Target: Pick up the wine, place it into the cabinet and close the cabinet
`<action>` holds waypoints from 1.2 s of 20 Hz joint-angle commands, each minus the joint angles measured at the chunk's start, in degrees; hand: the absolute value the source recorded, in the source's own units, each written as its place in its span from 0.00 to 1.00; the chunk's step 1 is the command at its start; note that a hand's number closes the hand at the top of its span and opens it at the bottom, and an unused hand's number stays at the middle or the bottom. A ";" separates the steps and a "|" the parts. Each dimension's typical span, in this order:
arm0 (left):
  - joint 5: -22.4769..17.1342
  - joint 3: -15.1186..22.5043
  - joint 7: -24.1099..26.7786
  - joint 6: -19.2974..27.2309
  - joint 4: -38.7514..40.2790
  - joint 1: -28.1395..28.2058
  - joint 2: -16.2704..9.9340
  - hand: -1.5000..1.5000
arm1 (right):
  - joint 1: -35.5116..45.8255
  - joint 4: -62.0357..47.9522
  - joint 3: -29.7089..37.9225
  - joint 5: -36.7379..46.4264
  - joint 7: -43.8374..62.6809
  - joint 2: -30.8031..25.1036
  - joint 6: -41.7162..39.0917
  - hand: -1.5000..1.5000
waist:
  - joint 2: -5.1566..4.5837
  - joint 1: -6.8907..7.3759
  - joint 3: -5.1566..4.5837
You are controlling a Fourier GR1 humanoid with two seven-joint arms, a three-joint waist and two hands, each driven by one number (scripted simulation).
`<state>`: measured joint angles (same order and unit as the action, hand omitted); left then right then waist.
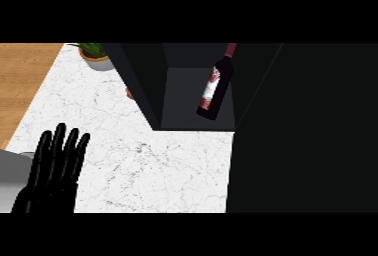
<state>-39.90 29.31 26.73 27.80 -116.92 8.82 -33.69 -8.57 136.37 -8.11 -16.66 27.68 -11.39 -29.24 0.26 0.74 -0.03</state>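
The wine [215,86] is a dark bottle with a red and white label and a dark red top. It is inside the cabinet [140,80]. It leans a little, with its top up near the upper edge of the view and its bottom down near the front edge of the cabinet floor. No hand touches it.

The cabinet is dark and open at the front. Its left wall runs down to a corner on the counter [148,160]. A big dark panel fills the right side of the view. It looks like part of the cabinet, but one cannot tell if it is the door.

The left hand [53,172] shows at the lower left, over the white marble counter. Its fingers are straight and point up. It holds nothing and is well apart from the wine.

The right hand does not show.

A plant [94,54] in a pot stands at the top left, just beside the cabinet. A wood strip [22,85] runs along the left of the counter.
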 commanded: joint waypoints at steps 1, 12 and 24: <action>-2.57 -5.28 2.28 -4.63 -3.21 7.47 -3.50 0.00 | -4.14 4.60 -6.62 -2.70 2.89 1.35 -0.37 1.00 | 0.00 -0.05 -0.02; -11.86 -23.18 5.57 -19.19 -8.50 26.22 -10.63 0.00 | 5.94 1.65 -26.45 14.33 8.63 11.24 10.93 1.00 | 0.19 0.94 -0.06; -19.93 -37.71 -0.36 -28.44 -10.34 30.04 -12.74 0.00 | 35.83 -12.13 -36.48 24.17 14.48 11.38 37.16 1.00 | 0.04 1.44 -0.05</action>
<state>-56.92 -4.03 29.31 0.62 -123.47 36.46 -45.09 17.79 128.52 -43.91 6.68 39.86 -0.26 -0.13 0.27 1.68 -0.10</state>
